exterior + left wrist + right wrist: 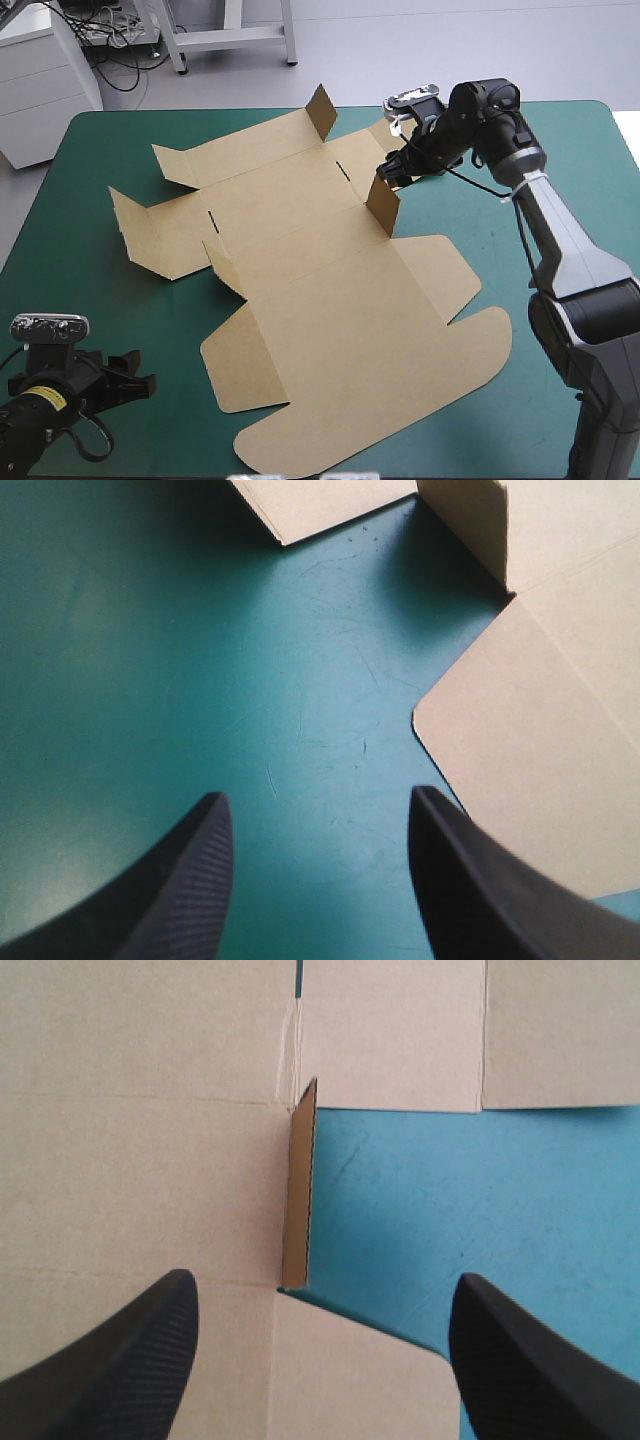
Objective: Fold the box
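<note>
On the tabletop (100, 300) the brown box (340, 310) is lying mostly flat. We are poising the right end effector (400, 165), spread apart, over its upright flap (298, 1190), aiming to straddle it squarely; the left end effector (125, 385), also spread, is hovering beside the box.

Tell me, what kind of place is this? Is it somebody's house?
Probably a robot lab or workshop, not a house. A left pincer and a right pincer, both open, are at a table with a teal-green cover, where a brown box lies mostly flat. Cables trail on the floor behind.
</note>
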Robot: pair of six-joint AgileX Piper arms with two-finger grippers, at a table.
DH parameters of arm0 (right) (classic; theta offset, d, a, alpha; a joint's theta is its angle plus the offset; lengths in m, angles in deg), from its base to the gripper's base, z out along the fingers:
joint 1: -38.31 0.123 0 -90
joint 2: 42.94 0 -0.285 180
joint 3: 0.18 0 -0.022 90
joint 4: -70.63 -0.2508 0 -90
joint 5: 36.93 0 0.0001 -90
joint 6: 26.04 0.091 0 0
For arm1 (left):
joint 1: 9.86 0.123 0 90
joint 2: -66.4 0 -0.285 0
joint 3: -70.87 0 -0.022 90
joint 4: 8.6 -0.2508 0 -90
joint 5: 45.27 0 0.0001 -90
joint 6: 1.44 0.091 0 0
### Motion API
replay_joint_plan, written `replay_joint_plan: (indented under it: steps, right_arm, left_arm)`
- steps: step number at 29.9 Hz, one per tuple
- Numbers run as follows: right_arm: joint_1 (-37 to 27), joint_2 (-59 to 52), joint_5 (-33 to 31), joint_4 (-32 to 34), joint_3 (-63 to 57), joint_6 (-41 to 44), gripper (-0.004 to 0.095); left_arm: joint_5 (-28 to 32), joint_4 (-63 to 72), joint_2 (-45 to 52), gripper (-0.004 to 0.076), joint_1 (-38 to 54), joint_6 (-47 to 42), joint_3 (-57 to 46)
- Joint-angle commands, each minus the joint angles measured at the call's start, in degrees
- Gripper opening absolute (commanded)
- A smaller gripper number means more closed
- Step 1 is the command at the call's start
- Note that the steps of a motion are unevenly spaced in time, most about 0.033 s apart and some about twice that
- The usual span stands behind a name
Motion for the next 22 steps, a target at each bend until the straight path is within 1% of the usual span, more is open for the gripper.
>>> replay_joint_plan:
  steps: [1,8,17,22]
  right_arm:
    - [0.09,-0.18,0.27,-0.48,5.16,-0.38,0.0661]
    - [0.32,4.56,0.73,-1.95,6.83,-0.76,0.0661]
    - [2.1,8.68,1.06,-1.67,6.71,-1.19,0.0657]
    - [2.1,9.79,0.76,-1.8,6.71,-1.19,0.061]
  left_arm:
    - [2.16,0.08,-0.71,0.0379,-0.01,-0.23,2.02]
    - [2.03,0.19,-0.71,0.0379,-0.01,-0.46,2.02]
    - [1.96,0.19,-0.71,0.0379,-0.01,-0.46,2.02]
    - [1.69,0.19,-0.71,0.0379,-0.01,-0.46,2.02]
